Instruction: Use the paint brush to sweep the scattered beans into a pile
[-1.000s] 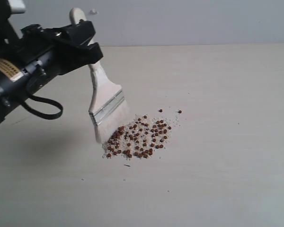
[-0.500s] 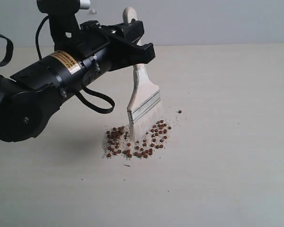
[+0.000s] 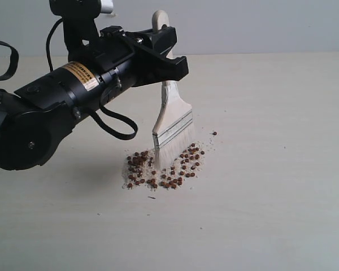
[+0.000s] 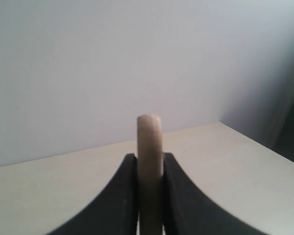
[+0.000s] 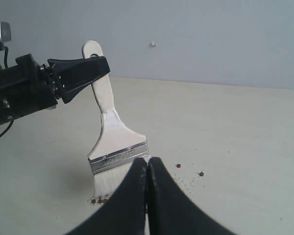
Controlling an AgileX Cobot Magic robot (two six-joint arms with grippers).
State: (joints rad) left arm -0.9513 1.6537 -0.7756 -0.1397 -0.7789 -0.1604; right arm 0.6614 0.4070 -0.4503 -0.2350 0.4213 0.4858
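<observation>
Reddish-brown beans point(image 3: 138, 161) mixed with whitish crumbs are bunched in one loose pile point(image 3: 179, 169) on the pale table point(image 3: 271, 214), near the middle of the exterior view. One stray bean point(image 3: 214, 133) sits apart at 2 o'clock from it.

Paint brush point(image 3: 172, 116) stands in the pile. Its long axis is close to upright, with white bristles down at 6 o'clock and the rounded handle end up at 12. The silver ferrule band slopes, high side toward 3. It has a pale wood handle and a wide flat head.

Bristle tips blend into the crumbs, so the exact contact line is hard to make out. Mid-handle is hidden by the black fingers.

Left gripper point(image 3: 168, 56) reaches in from 9 o'clock and pinches the handle. In the left wrist view it point(image 4: 150, 159) clamps both sides of the wood.

Right gripper point(image 5: 148, 165): fingers pressed together, holding nothing. They cover most of the pile in that view, with only a few beans showing.
</observation>
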